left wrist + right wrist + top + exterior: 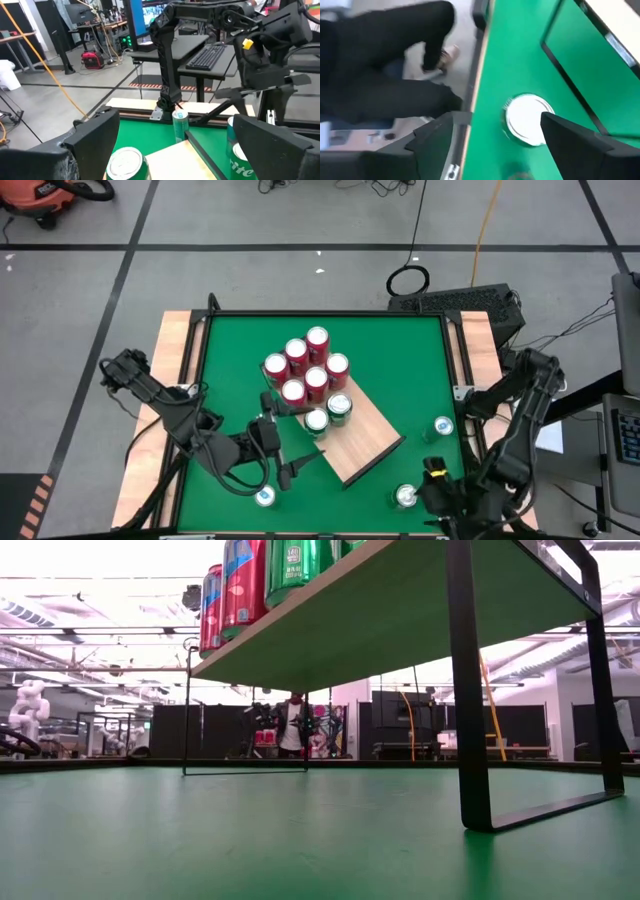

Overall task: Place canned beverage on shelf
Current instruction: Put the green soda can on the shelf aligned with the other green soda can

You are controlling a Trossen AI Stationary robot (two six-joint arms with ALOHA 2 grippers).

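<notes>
The shelf [362, 442], a light wood board on a dark frame, stands at the table's middle. Several red cans [305, 368] and two green cans [328, 414] stand on its far-left end. My left gripper [292, 469] is open at shelf height by the shelf's near-left edge, and the two green cans [126, 166] show just ahead of its fingers. My right gripper [497, 120] is open, slanting down over a lone can [524, 119] that stands upright on the table near the near-right corner [405, 496]. Its fingers stand above that can and touch nothing.
Two more cans stand on the green table, one at the near edge left of centre [265, 496] and one near the right edge [443, 426]. In the low view the shelf's dark legs [468, 690] rise from the table. A person's legs show beyond the table's edge [395, 75].
</notes>
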